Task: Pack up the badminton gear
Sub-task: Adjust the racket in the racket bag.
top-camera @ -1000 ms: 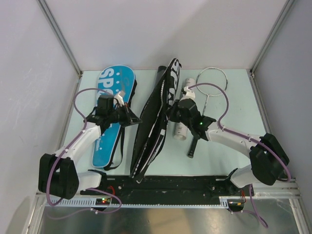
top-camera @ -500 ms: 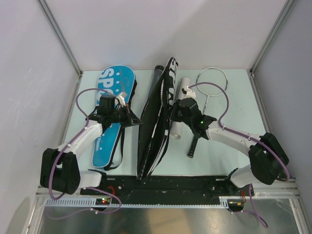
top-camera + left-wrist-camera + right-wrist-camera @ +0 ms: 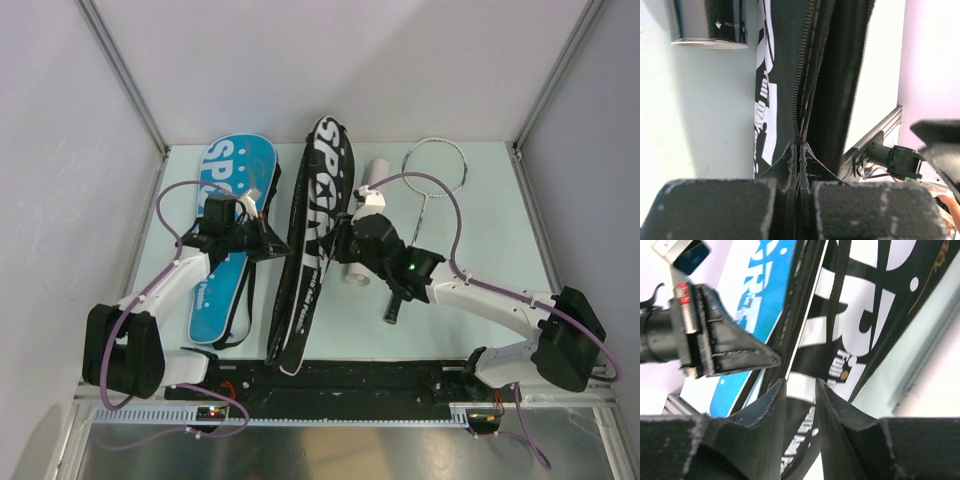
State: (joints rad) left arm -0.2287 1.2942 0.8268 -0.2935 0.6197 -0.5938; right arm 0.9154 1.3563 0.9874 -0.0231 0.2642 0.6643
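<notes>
The left end effector (image 3: 272, 246) is clamped shut on the zipper edge of the black "SPORT" cover (image 3: 318, 200), and its wrist view shows the two pads pressed together with the seam pinched between them (image 3: 799, 150). The cover runs lengthwise away from those fingertips. It is held tilted up off the desk, its printed face toward the right end effector, with its wide end far from both arms. Beyond the left end effector and off to one side, the end of a black tube (image 3: 710, 22) lies just beside the cover (only the left wrist view shows it). The blue cover (image 3: 225, 170) lies flat beneath and behind that same end effector. Opposite it, across the black cover, the right end effector (image 3: 337, 243) sits at the cover's other long edge. Its jaws are parted by a narrow gap with nothing clamped between them (image 3: 800, 385). Directly behind the right end effector lies a white tube (image 3: 377, 172), partly hidden by the arm. The silver racket (image 3: 391, 310) rests farther out on that side.
</notes>
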